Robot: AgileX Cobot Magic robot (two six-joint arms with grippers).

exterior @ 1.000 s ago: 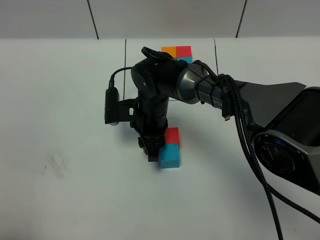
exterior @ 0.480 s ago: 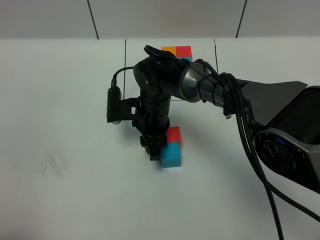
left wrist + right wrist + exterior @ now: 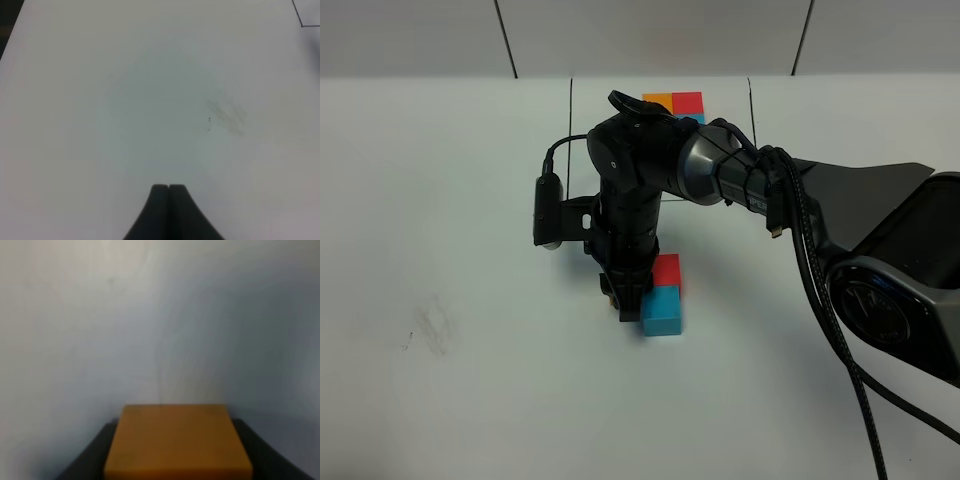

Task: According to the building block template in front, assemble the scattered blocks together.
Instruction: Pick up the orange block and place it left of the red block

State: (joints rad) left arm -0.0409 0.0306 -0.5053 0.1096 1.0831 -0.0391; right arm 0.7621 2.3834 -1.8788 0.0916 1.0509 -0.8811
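Holding the orange block [image 3: 178,442] clamped between its jaws, the right gripper [image 3: 626,300] sits low, just left of the red block [image 3: 666,270] and blue block [image 3: 662,311], which touch. Template [image 3: 676,106] lies beyond, framed. Left gripper [image 3: 169,189] is closed, empty, well apart over bare table [image 3: 440,200].

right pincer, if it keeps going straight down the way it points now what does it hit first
Probably the bare white table. The right pincer points down, shut on the orange block, just left of the red block and blue block. How high it hangs is unclear.
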